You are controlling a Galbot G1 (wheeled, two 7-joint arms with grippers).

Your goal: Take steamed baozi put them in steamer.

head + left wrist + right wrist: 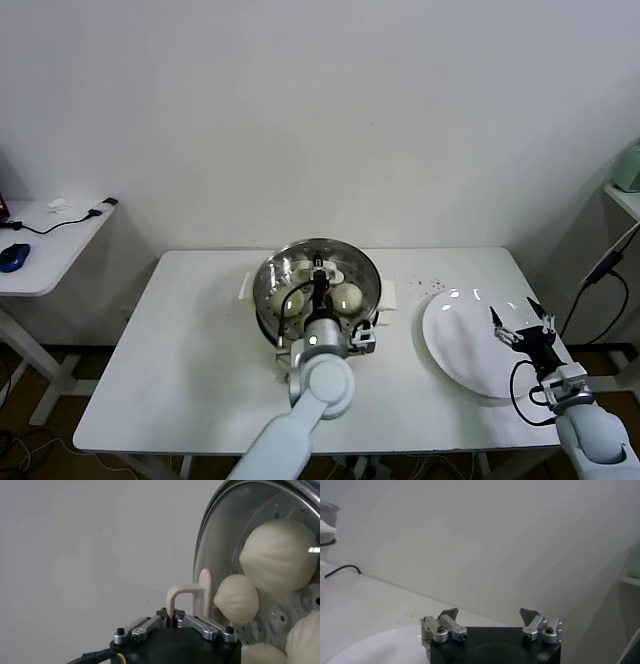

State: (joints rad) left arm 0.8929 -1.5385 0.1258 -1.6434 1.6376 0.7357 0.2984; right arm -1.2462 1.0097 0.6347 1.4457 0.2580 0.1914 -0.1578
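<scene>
The steamer (263,292) stands at the middle of the white table, and a round glass lid (225,535) sits over it. Through the glass I see several steamed baozi (277,555) on the perforated tray (280,617); in the head view two of these buns (347,295) show clearly. My left gripper (319,280) reaches over the pot and is shut on the lid's white handle (187,597). Off to the right, my right gripper (522,326) hangs open above a bare white plate (455,345), nothing between its fingers (447,614).
A side table (45,265) with a blue mouse and cables stands at the far left. A shelf (625,195) juts in at the far right. The plate lies near the table's right edge. Bare tabletop (180,360) lies left of the pot.
</scene>
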